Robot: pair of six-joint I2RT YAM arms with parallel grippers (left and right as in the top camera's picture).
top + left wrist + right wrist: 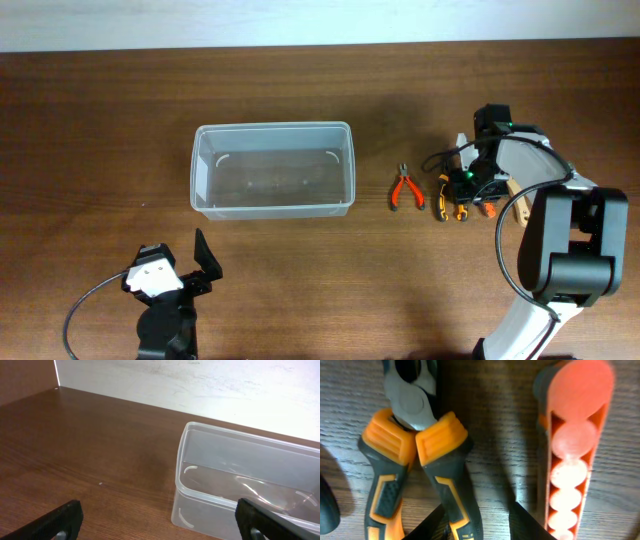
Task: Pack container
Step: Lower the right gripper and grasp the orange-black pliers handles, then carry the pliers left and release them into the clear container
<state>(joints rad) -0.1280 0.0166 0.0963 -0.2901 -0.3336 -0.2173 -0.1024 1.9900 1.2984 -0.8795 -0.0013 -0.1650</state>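
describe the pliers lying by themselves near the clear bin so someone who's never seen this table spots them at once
Start at the clear container in the middle of the wooden table. Just off its right end, alone on bare wood, lie the small pliers. Their handles are plain red-orange, unlike the orange-and-black pliers farther right among other tools.

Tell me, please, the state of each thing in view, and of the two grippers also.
container: upright, no lid, empty.
small red pliers: lying flat, untouched, handles a little spread.
orange-and-black pliers: lying flat, one handle between the right gripper's fingers.
orange tool: lying flat beside those pliers, not touching them; its kind is unclear.
left gripper: open, empty, near the container.
right gripper: closing, low over the orange-and-black pliers.
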